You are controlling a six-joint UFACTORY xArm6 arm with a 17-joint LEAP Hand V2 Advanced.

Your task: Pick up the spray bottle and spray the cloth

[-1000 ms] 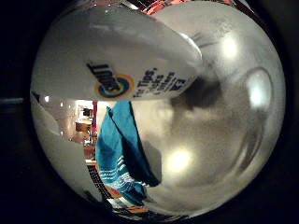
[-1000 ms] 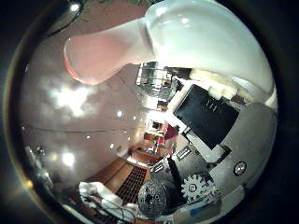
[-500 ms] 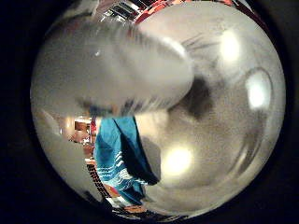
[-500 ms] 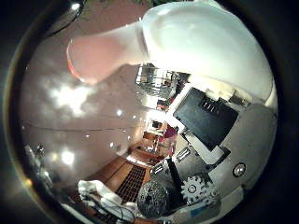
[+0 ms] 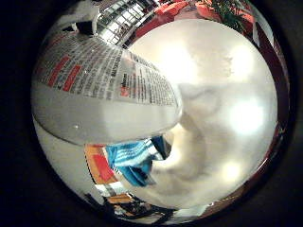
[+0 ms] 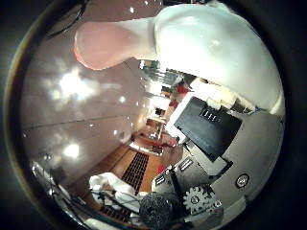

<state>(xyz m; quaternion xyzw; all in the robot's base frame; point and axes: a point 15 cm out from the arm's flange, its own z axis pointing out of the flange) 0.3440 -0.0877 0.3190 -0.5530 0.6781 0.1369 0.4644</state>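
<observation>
I hold the white plastic spray bottle against my hand's palm; the blue striped cloth sits beyond, so misaimed spray could miss.

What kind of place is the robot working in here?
Probably a large indoor hall or lobby: a glossy white table, potted greenery at its far edge, and a wood-toned floor stretching away.

A glossy pale table with a blue striped cloth on it

Bench: pale, glossy, with bright light reflections. Green plant beyond its edge. Wooden floor; lit room behind.
</observation>
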